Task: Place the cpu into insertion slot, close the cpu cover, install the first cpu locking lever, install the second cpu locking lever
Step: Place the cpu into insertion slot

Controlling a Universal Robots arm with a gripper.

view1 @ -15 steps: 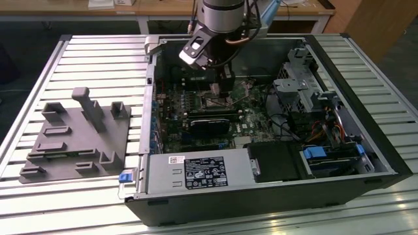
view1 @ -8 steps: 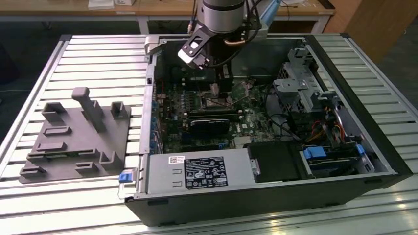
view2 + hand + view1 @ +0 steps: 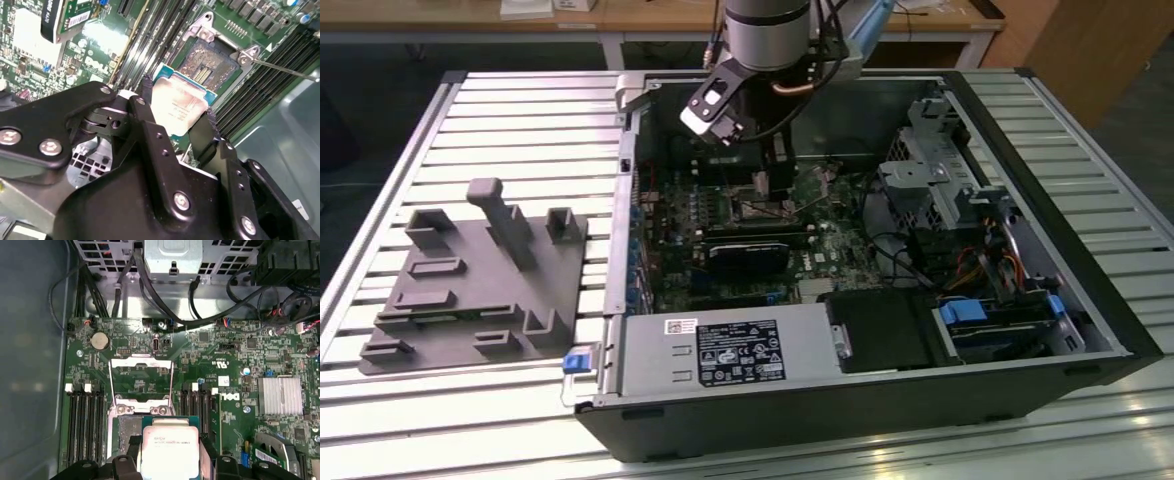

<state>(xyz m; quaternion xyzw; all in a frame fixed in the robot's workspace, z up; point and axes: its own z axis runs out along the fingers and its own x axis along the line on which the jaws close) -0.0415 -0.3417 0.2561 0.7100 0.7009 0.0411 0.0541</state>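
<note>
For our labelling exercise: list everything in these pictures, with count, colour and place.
table: one, silvery, slatted
computer case: one, black, open, on the table
fixture plate: one, grey, on the table, exterior view's left of the case
motherboard: one, green, inside the case
insertion slot: one, dark, on the motherboard, uncovered
cpu cover: one, silvery, flipped open beside the slot
memory slots: several, black, flanking the slot
cpu: one, silver-beige, held near the slot
arm: one, grey, reaching into the case
hand: one, black, shut on the cpu
</note>
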